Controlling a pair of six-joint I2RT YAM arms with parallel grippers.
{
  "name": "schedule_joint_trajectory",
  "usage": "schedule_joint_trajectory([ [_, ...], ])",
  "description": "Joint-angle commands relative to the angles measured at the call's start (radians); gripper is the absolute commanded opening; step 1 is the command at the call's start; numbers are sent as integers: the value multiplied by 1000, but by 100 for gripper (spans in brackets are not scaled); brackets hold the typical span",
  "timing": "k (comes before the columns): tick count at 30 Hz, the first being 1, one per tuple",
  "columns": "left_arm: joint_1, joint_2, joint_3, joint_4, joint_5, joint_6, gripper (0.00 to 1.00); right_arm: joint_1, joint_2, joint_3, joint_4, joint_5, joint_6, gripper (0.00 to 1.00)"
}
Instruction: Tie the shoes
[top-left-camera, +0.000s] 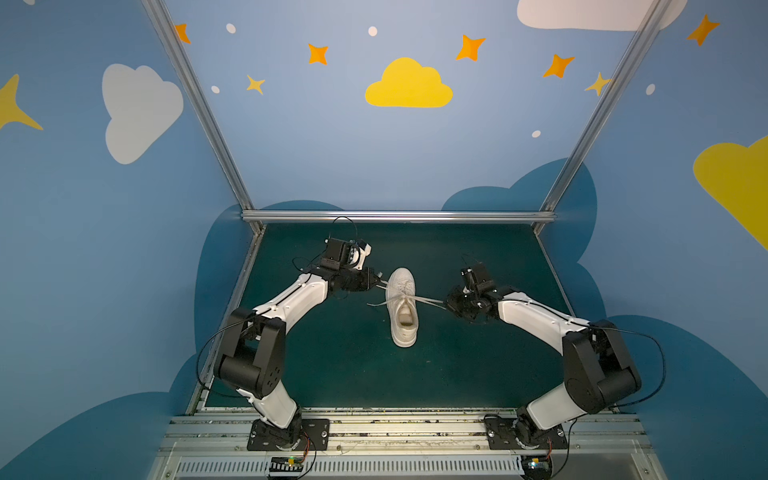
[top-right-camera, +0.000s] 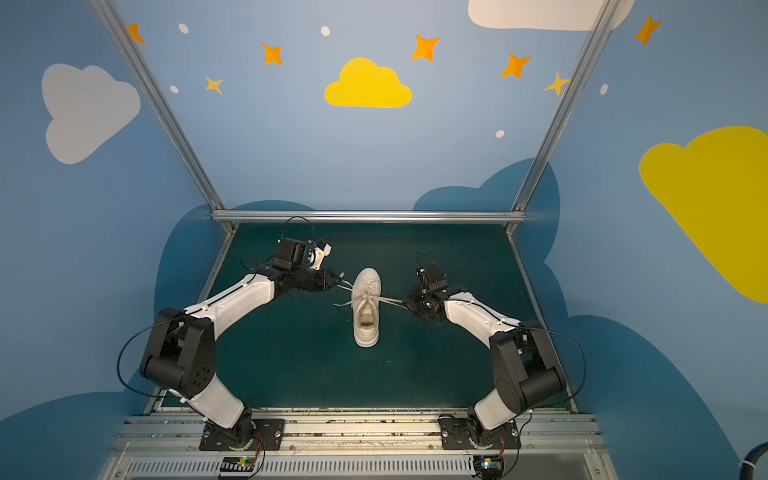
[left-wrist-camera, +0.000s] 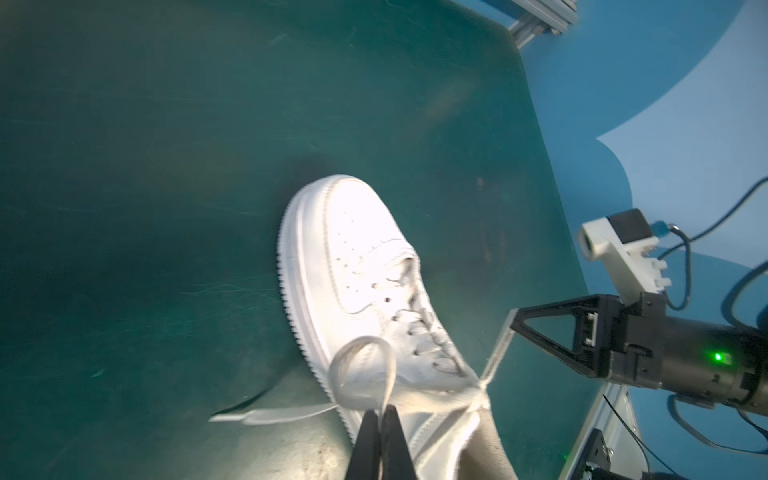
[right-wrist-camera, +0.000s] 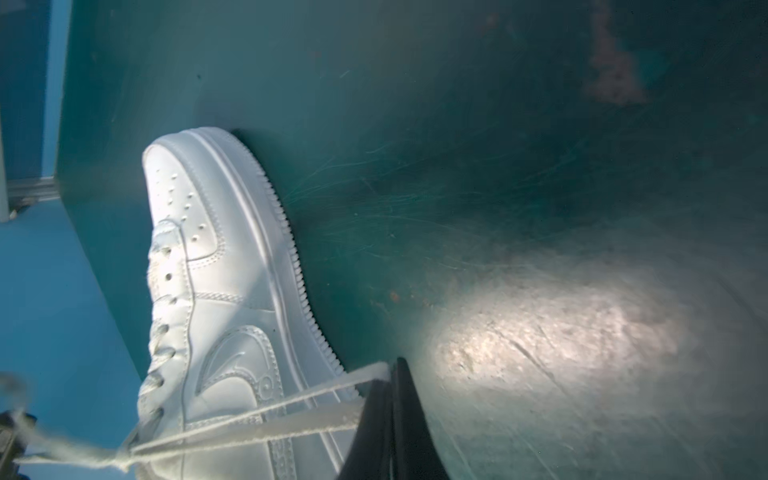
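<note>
One sneaker, laces, left pincer, right pincer.

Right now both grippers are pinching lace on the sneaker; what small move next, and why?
Probably ease the left gripper slightly outward, away from the sneaker. Its loop looks rounded and slack, while the strands in the right gripper run straight and taut to the knot. Both grippers are shut on these, so a small outward pull should snug the knot.
</note>
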Motion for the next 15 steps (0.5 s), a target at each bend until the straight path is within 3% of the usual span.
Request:
schedule_joint_trajectory([
  [1,34,-2,-14,9,-28,-1,3,-28,20,15,-104,112,47,0],
  [15,47,16,-88,140,94,-74,3,-22,67,59,-29,-13,-25,0],
])
